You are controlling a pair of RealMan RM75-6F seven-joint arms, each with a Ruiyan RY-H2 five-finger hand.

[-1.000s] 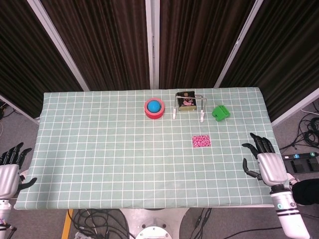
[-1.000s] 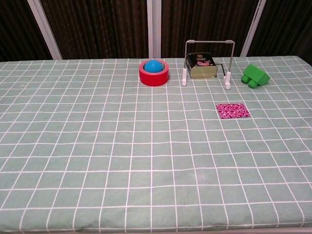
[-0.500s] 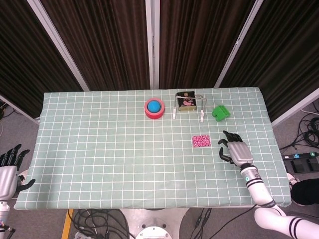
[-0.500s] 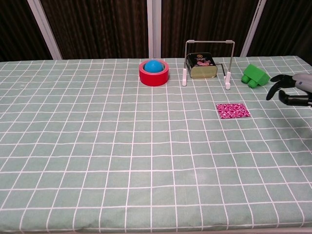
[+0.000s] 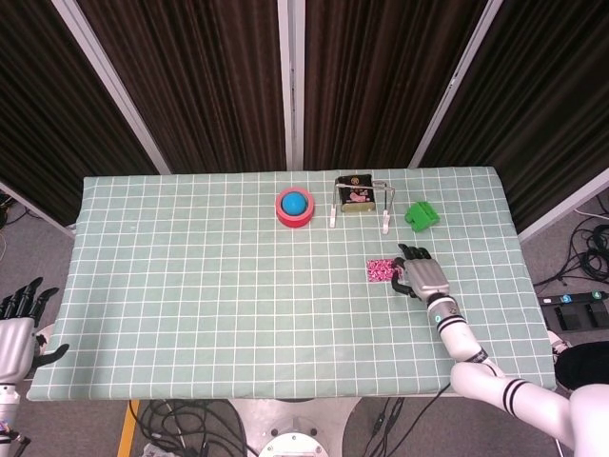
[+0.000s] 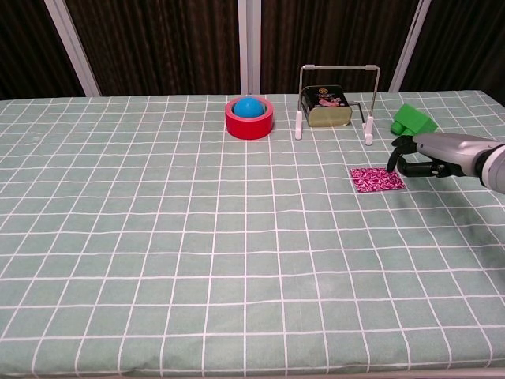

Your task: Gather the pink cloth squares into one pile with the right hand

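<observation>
Right hand at the edge of the pink cloth

Left hand [image 5: 17, 324] sits off the near left corner of the tabletop [image 5: 190, 286], fingers spread apart and holding nothing; only the head view shows it. A green cloth with a white grid covers the tabletop.

Toward the far side, near the middle, a red tape roll [image 5: 295, 208] lies flat with a blue ball [image 5: 296, 203] resting in its hole. Just to the right of it stands a small tin [image 5: 356, 193], set under a thin wire frame [image 6: 339, 69] whose two white feet rest on the cloth. Further right, near the far right corner, lies a green block [image 5: 420, 215].

Closer to the robot than the tin, the pink cloth square [image 5: 383, 270] lies flat on the tabletop. Only one patch of pink shows, and I cannot tell whether it is a single piece or several stacked.

The right hand [image 5: 424, 275] is just beside the square's right edge, its arm reaching in from the near right. Its dark fingers [image 6: 400, 155] curve down toward that edge, loosely apart, with nothing held. Whether the fingertips touch the cloth cannot be told from either view.
</observation>
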